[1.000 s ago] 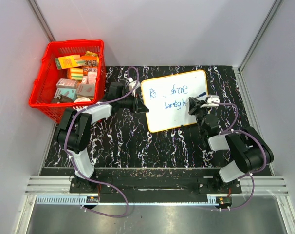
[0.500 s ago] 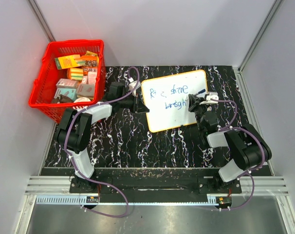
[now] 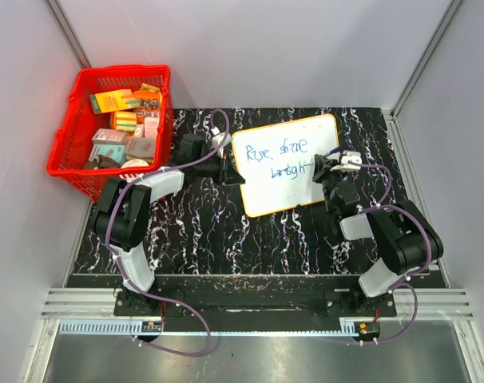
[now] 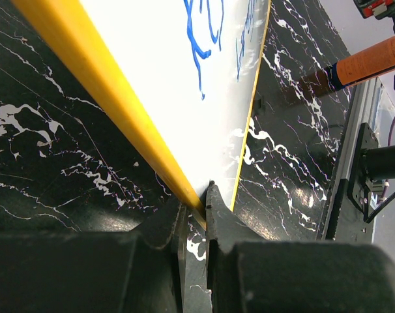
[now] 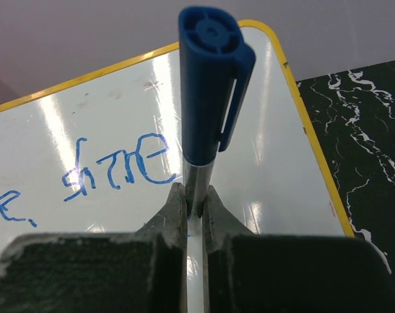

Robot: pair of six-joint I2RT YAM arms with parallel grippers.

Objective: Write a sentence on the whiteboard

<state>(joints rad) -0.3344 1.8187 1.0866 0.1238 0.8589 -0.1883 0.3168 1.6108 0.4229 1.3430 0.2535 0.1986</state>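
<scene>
**Right pincer** [image 5: 194,195]: closed tight on the pale barrel of a blue marker [image 5: 210,85]. The capped end points back at the wrist camera. The tip is hidden below the fingers, so contact with the board cannot be confirmed.

**Left pincer** [image 4: 196,202]: nearly shut, pinching the yellow rim at the whiteboard's left edge, close to a corner.

**Whiteboard** [image 3: 283,198]: is held tilted up off the worktop [image 3: 226,231], slightly skewed, between the two pincers. The right pincer is over its right edge.

**Sentence** [image 3: 279,158]: two blue lines on the board's upper half, reading roughly "Rise shine" over "bright". It appears complete or nearly so.

**Red basket** [image 3: 66,152]: well left of the whiteboard, not involved.

**Hazards, as judged:**
- The left hold covers only a thin strip of rim. Any sideways marker pressure could pivot the board or pull it free, skewing a stroke.
- The second line ends close to the marker. A low withdrawal across the board could smear fresh ink or leave a stray mark.
- The barrel is narrow and smooth. Hard downward pressure could push it up through the fingers.
</scene>
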